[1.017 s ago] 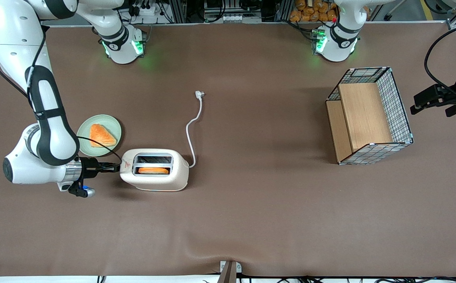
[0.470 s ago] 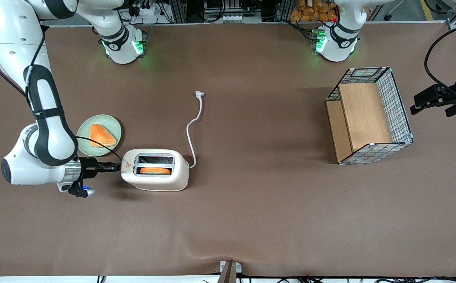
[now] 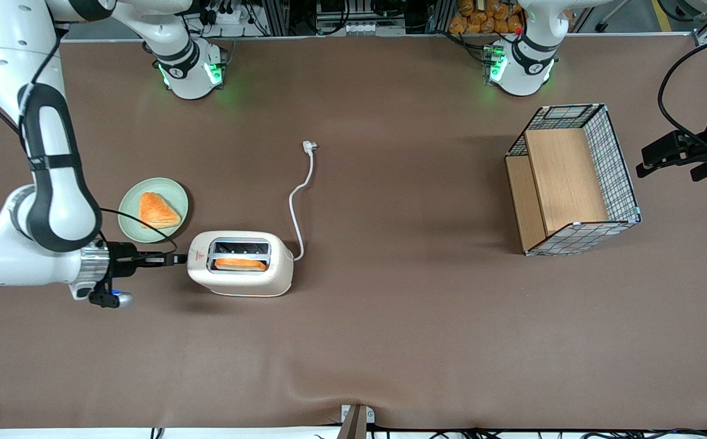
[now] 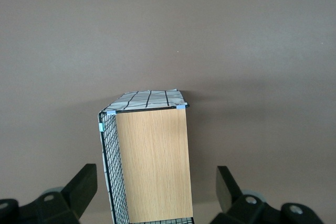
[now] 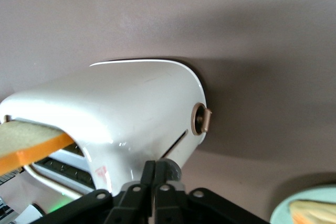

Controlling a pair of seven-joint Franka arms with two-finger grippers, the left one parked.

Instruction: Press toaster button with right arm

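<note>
The cream-white toaster [image 3: 240, 264] stands on the brown table, with an orange toast slice [image 3: 240, 264] in the slot nearer the front camera. It also shows in the right wrist view [image 5: 131, 114]. My right arm's gripper [image 3: 180, 259] is tilted downward and points at the toaster's narrow end. Its fingers are shut and empty. In the right wrist view the gripper [image 5: 156, 165] has its tips right beside the small grey toaster button [image 5: 172, 170]. I cannot tell whether they touch. A round tan knob [image 5: 201, 119] sits on the same end.
A green plate [image 3: 130, 201] with a toast slice [image 3: 158, 210] lies close to the gripper, farther from the front camera. The white cord [image 3: 295, 201] and plug [image 3: 309, 145] trail from the toaster's other end. A wire basket [image 3: 618, 164] with wooden panels stands toward the parked arm's end.
The right arm's gripper has risen. The fingertips stay by the toaster's narrow end. The toaster has shifted slightly.
</note>
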